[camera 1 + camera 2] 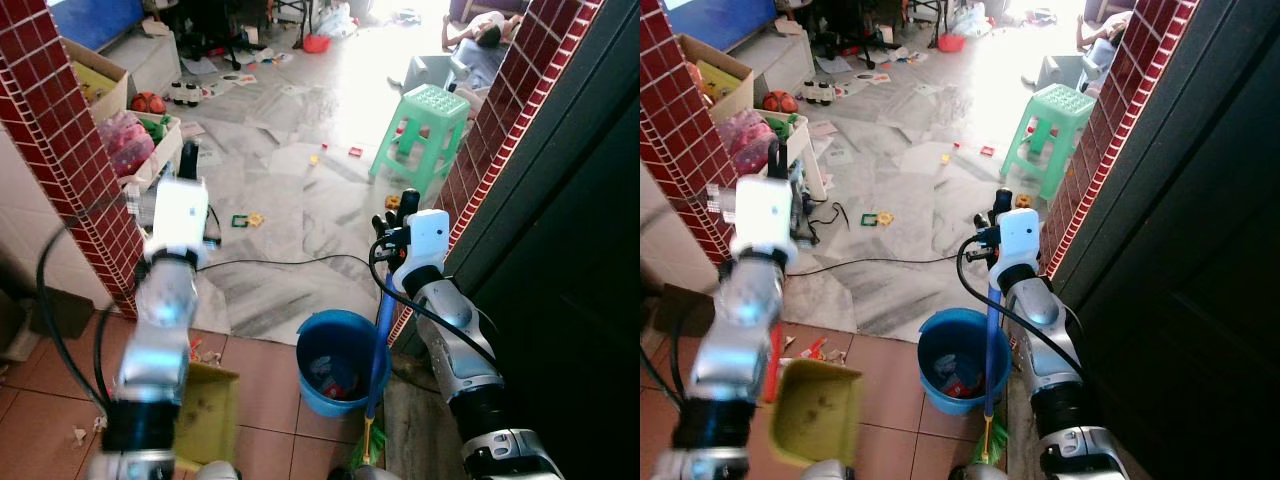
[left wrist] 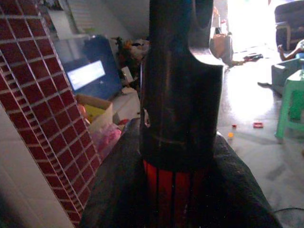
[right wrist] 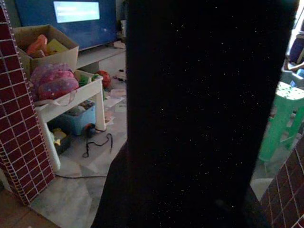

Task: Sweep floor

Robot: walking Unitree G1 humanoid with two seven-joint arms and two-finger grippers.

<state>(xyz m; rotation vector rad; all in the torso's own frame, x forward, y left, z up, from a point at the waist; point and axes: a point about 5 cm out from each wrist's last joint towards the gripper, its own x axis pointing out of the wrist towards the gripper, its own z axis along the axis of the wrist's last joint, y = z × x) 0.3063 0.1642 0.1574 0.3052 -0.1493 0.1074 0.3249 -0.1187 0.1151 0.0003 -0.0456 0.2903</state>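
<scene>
A cluttered room opens ahead: pale marble floor (image 1: 290, 170) strewn with toys and scraps runs far into bright light, while terracotta tiles (image 1: 260, 390) lie near the robot, framed by red mosaic pillars on both sides. A green plastic stool (image 1: 425, 130) stands at the far right beside the right pillar (image 1: 490, 150), and a white shelf (image 1: 800, 150) with a pink bag and boxes sits at the far left. On the near tiles a blue bucket (image 1: 335, 365) stands just left of the broom (image 1: 992, 340) — its blue handle rises upright from green bristles near the floor up to the right gripper (image 1: 1000, 205), which is closed around the handle's top. The left gripper (image 1: 188, 160) is raised at the left, clamped on the red handle (image 2: 173, 194) of a yellow-green dustpan (image 1: 818, 412), whose pan hangs low at the near left, just left of the bucket. A black cable (image 1: 270, 262) trails across the marble between the two arms. At the far right, a person (image 1: 485, 30) lies on the floor.
</scene>
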